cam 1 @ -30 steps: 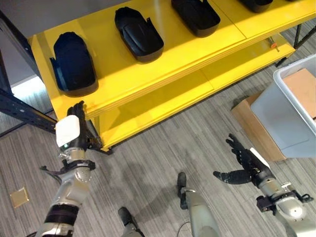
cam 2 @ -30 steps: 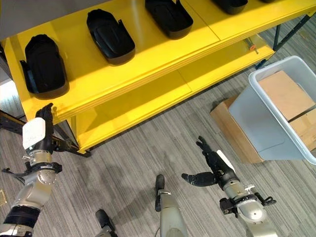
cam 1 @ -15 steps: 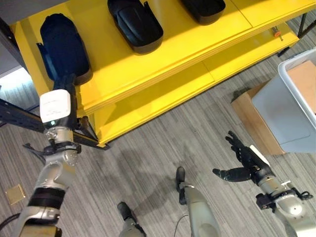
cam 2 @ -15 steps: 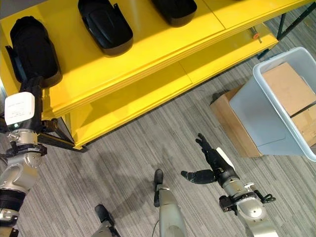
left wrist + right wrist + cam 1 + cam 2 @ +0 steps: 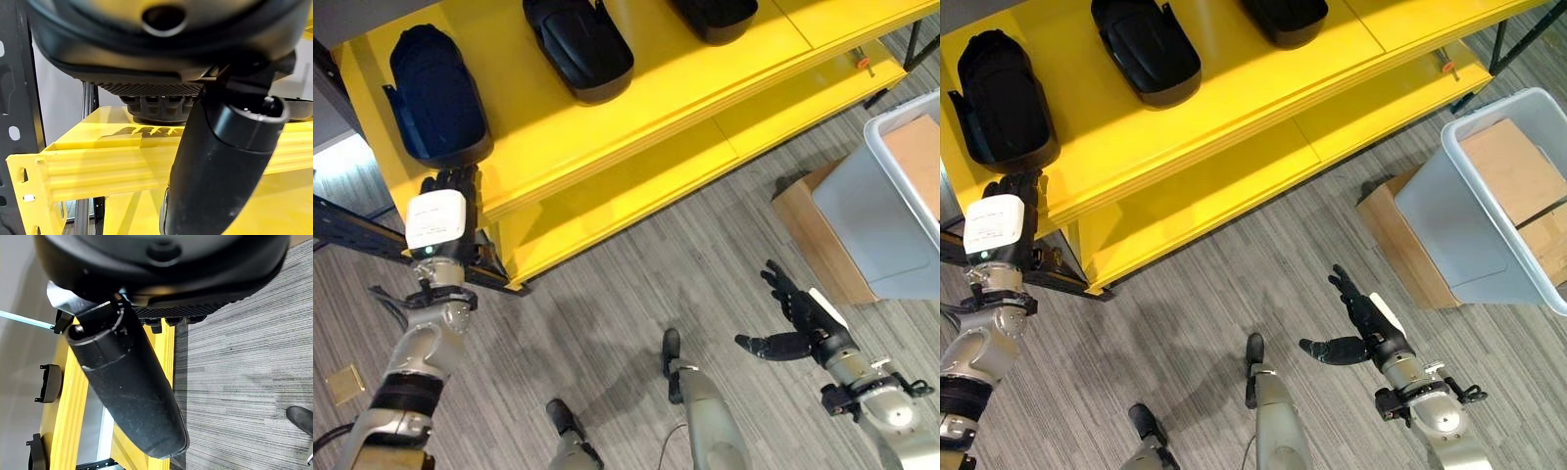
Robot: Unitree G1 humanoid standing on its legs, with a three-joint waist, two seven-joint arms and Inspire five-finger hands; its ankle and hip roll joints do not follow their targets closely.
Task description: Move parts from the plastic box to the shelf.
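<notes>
Yellow shelf [image 5: 607, 137] carries black parts in a row; the nearest part [image 5: 438, 93] lies just beyond the left robot hand [image 5: 440, 220], which is raised at the shelf's front edge, fingers straight and empty. The right robot hand [image 5: 798, 328] hangs low over the floor, released, well apart from the plastic box [image 5: 1484, 211] at the right.

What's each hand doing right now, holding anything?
Left hand: open, empty, at the yellow shelf edge by a black part.
Right hand: open, empty, over the floor.
</notes>
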